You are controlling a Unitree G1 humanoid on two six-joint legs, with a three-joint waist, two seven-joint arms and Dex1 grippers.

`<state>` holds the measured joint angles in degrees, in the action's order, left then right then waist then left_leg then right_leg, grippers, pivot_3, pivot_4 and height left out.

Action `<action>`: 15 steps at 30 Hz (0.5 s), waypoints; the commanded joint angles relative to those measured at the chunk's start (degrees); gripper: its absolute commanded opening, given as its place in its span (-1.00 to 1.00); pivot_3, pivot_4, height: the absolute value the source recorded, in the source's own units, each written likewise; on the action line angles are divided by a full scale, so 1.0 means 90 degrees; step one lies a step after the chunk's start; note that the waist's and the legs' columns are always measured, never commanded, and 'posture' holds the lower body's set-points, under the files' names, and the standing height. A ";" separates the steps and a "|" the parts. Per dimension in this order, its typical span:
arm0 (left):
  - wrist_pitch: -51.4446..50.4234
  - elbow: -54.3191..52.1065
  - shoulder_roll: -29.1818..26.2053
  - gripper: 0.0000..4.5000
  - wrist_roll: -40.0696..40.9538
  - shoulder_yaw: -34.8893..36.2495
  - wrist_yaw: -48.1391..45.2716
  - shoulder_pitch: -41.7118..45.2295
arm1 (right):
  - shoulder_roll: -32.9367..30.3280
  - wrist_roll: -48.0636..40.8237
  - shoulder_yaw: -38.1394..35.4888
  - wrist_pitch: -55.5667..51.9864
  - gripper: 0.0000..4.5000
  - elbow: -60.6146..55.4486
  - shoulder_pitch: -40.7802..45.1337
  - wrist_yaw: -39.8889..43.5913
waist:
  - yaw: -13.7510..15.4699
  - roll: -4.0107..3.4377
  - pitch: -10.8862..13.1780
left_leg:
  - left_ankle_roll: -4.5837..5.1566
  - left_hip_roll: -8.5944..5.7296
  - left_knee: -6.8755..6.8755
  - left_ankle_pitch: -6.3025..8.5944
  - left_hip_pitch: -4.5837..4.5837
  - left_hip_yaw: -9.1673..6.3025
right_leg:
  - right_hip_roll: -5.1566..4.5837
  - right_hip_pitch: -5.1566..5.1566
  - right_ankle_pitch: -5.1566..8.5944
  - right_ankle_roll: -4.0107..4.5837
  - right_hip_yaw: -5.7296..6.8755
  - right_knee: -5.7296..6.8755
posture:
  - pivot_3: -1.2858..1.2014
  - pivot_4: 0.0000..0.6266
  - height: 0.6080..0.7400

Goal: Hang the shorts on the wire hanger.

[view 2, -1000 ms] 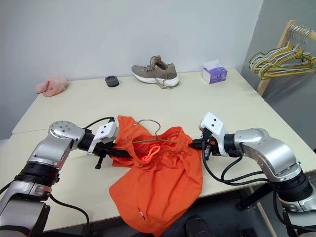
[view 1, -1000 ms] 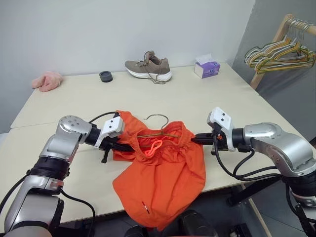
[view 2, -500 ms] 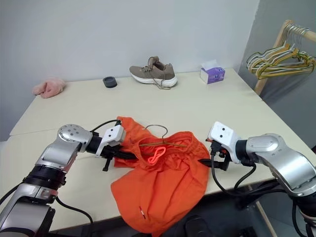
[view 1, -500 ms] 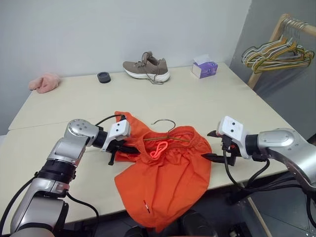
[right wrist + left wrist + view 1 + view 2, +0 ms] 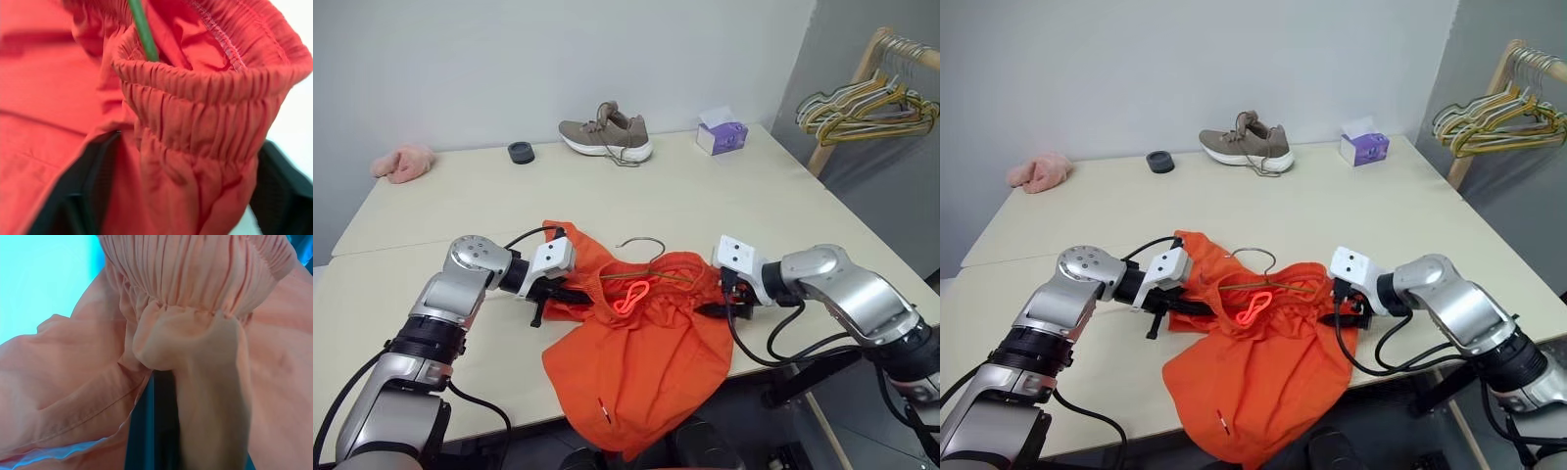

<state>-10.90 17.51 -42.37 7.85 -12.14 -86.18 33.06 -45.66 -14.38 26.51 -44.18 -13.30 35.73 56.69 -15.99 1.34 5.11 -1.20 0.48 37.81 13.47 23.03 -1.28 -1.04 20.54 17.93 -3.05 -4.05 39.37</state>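
No readable writing on shorts (image 5: 636,352), perhaps a small tag

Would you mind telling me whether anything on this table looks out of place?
Yes: a grey-brown sneaker sits on the beige table with one lace trailing loose, an odd place for footwear. The bright orange shorts also droop over the table's near edge.

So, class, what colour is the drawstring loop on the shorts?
Neon coral-pink, brighter than the shorts; the drawstring loop shows best in the left eye view.
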 commanded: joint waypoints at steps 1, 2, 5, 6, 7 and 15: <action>-0.0077 -0.0273 0.0048 -1.00 0.0154 0.0034 -0.0010 0.0078 | 0.0084 0.0206 0.0077 0.0285 0.02 0.0035 0.0286 0.0314 | 0.0000 0.0000 0.0000 | 0.0000 0.0000 0.0000 0.0000 0.0000 0.0000 | 0.0000 0.0000 0.0000 0.0001 0.0000 0.0001 | -0.20 -0.91 1.00; -0.0147 -0.0294 0.0080 -1.00 0.0203 0.0064 0.0010 0.0083 | 0.0101 0.0235 0.0087 0.0318 -0.13 0.0045 0.0315 0.0369 | 0.0001 0.0000 0.0000 | 0.0000 0.0000 0.0000 0.0000 -0.0001 -0.0001 | 0.0000 0.0000 -0.0001 0.0001 0.0001 0.0002 | -0.20 -0.91 1.00; -0.0269 -0.0340 0.0132 -1.00 0.0272 0.0117 0.0049 0.0092 | 0.0146 0.0306 0.0059 0.0369 -0.60 0.0051 0.0340 0.0498 | 0.0002 0.0000 0.0000 | 0.0000 0.0000 0.0000 0.0000 0.0000 -0.0003 | 0.0000 0.0000 -0.0001 0.0002 0.0003 0.0005 | -0.20 -0.91 1.00; -0.0288 -0.0352 0.0147 -1.00 0.0284 0.0137 0.0081 0.0086 | 0.0149 0.0312 0.0037 0.0370 -0.76 0.0034 0.0333 0.0522 | 0.0002 0.0000 0.0000 | 0.0000 0.0000 0.0000 0.0000 0.0000 -0.0004 | 0.0000 0.0000 -0.0001 0.0002 0.0004 0.0005 | -0.20 -0.93 1.00; -0.0317 -0.0363 0.0158 -1.00 0.0304 0.0160 0.0115 0.0078 | 0.0145 0.0303 0.0001 0.0367 -0.90 0.0003 0.0328 0.0549 | 0.0003 -0.0001 -0.0001 | 0.0000 0.0000 0.0000 0.0000 0.0000 -0.0004 | 0.0000 0.0000 -0.0002 0.0003 0.0003 0.0006 | -0.20 -0.93 1.00; -0.0893 -0.0128 0.0170 -0.75 0.0631 0.0487 0.0330 0.0270 | -0.0079 0.0169 -0.0339 0.0241 -1.00 -0.0228 0.0236 0.0800 | 0.0004 0.0000 -0.0001 | -0.0001 0.0000 0.0005 0.0000 -0.0002 -0.0007 | -0.0001 0.0000 -0.0003 0.0004 0.0006 0.0015 | -0.20 -0.94 1.00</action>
<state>-18.09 16.40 -40.41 11.90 -10.59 -84.26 33.54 -45.77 -12.14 25.97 -42.04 -13.20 37.13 62.96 -15.95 1.34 5.10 -1.20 0.47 37.86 13.47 23.02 -1.35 -1.04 20.54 17.90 -3.02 -3.99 39.51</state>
